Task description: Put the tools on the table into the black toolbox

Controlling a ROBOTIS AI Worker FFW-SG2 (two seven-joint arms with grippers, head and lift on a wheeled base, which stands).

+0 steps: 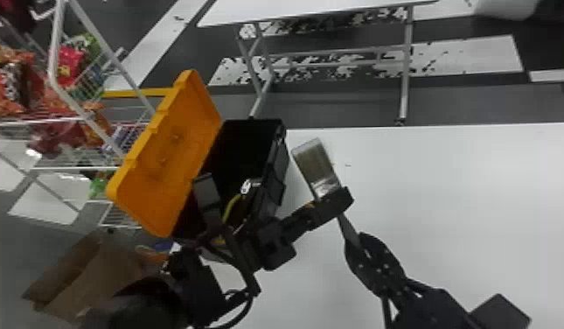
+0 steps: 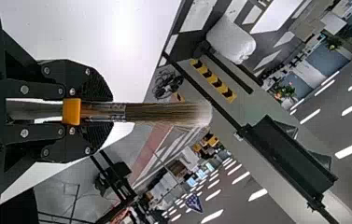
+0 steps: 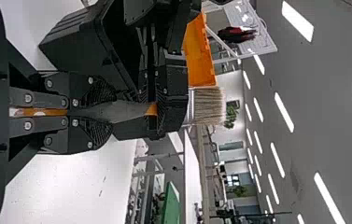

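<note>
While 1 paintbrush [image 1: 315, 165] is pinched beside the black toolbox [image 1: 276, 181], near its bristles by the left end effector [image 1: 331, 202], handle by the right end effector [image 1: 356, 246], its orange band [image 2: 71, 112] is revealed in the left wrist view.

The brush [image 1: 313, 165], brown-bristled, slants above the tabletop [image 1: 468, 197], gripped by left tool [image 1: 333, 202] and right tool [image 1: 356, 243]. The black toolbox [image 1: 276, 173] stands open, its orange lid [image 1: 171, 153] raised, a yellow-handled item [image 1: 231, 205] inside.

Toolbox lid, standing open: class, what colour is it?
The lid is plain orange; it shows best in the head view.
</note>
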